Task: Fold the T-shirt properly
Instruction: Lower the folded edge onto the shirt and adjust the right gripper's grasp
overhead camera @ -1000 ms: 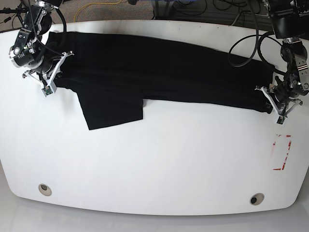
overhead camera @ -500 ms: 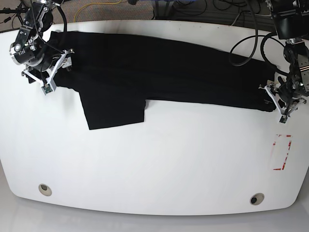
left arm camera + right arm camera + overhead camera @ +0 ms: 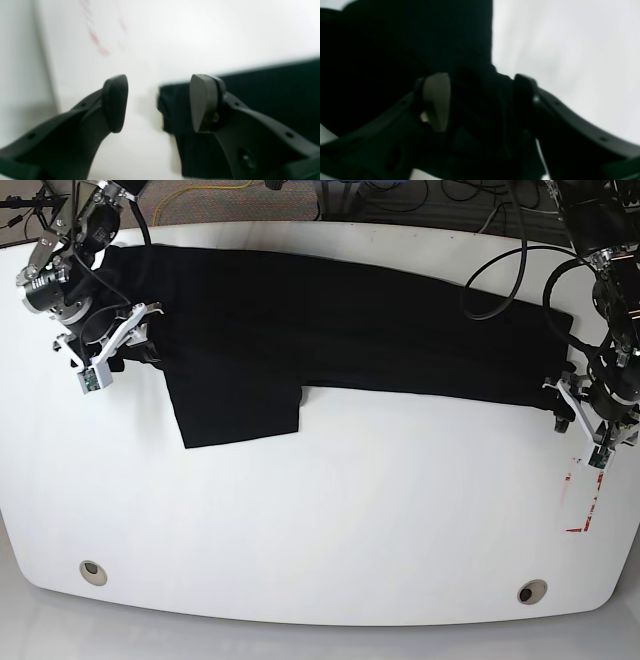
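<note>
One T-shirt point(image 3: 330, 330), black, folded lengthwise band, sleeve out | left tool point(image 3: 157, 102) spread | right tool point(image 3: 480, 100) spread

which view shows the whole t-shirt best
The base view: the T-shirt lies stretched across the white table, end to end, one sleeve sticking out toward the camera. The left wrist view shows only a blurred end beside the open left gripper; the right wrist view shows dark cloth between the right gripper fingers.

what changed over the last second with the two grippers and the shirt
The left gripper slid down toward the near table edge, off the T-shirt end. The right gripper shifted slightly toward the shirt's sleeve end. Both jaws are open, gripping nothing. The shirt lies as before, sleeve flap still hanging out.
</note>
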Controlling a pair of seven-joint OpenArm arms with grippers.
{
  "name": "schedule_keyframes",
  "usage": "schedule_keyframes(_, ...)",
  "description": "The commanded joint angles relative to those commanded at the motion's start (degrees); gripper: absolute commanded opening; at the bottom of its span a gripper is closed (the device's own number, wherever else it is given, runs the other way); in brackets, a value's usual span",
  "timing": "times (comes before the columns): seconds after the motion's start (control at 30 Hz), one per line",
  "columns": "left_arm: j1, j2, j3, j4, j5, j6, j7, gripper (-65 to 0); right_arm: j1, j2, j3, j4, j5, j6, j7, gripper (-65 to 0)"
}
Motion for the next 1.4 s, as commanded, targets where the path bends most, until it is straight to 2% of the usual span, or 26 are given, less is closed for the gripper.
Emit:
schedule_keyframes(0.17, -0.7, 3.2, 0.0, -7.3, 0.0, 0.2, 0.0, -29.2, 0.1, -0.4, -2.8, -4.5, -4.7, 0.0, 1.2, -55.3)
schedule_keyframes(0.23, -0.6, 3.3, -0.3, -9.6, 0.0, 0.2, -0.1, -29.2, 0.0, -0.2, -4.0, -5.6, -6.0, 0.0, 1.8, -58.3)
schedule_keyframes(0.4, 0.0, 3.5, -0.4, -15.8, 0.0, 0.2, -0.2, -30.3, -0.6, 2.0, -6.4, -9.8, -9.1, 0.0, 2.0, -58.5)
schedule_keyframes(0.53, 1.3, 3.3, -0.4, -18.5, -0.1, 0.1, -1.1, -36.7, -1.4, 4.1, -9.0, -13.2, -10.4, 0.0, 3.3, -58.5)
schedule_keyframes(0.63, 3.5, 2.8, -0.4, -19.1, -0.1, 0.0, -2.5, -38.8, -1.4, 5.4, -11.0, -15.6, -11.9, 0.0, 4.9, -58.5)
schedule_keyframes(0.83, 6.3, 1.6, -0.4, -19.0, -0.1, 0.0, -4.2, -38.8, 0.3, 6.9, -14.3, -21.5, -15.3, 0.0, 11.1, -58.5)
schedule_keyframes(1.03, 7.3, 1.5, -0.5, -19.0, -0.1, 0.0, -4.1, -38.8, 4.7, 8.8, -16.9, -27.8, -16.2, 0.0, 13.4, -58.5)
schedule_keyframes(1.3, 7.2, 1.6, -0.5, -18.6, -0.1, 0.0, -3.9, -38.8, 8.2, 10.5, -17.6, -29.3, -15.7, 0.0, 13.5, -58.3)
schedule_keyframes(1.37, 7.2, 1.6, -0.5, -18.5, -0.3, 0.0, -3.9, -38.8, 8.3, 10.7, -17.6, -27.5, -15.7, 0.0, 12.7, -56.1)
schedule_keyframes(1.4, 7.1, 1.6, -0.4, -18.5, -0.3, 0.0, -3.9, -38.8, 8.7, 11.6, -17.6, -25.2, -15.7, 0.0, 11.2, -53.0)
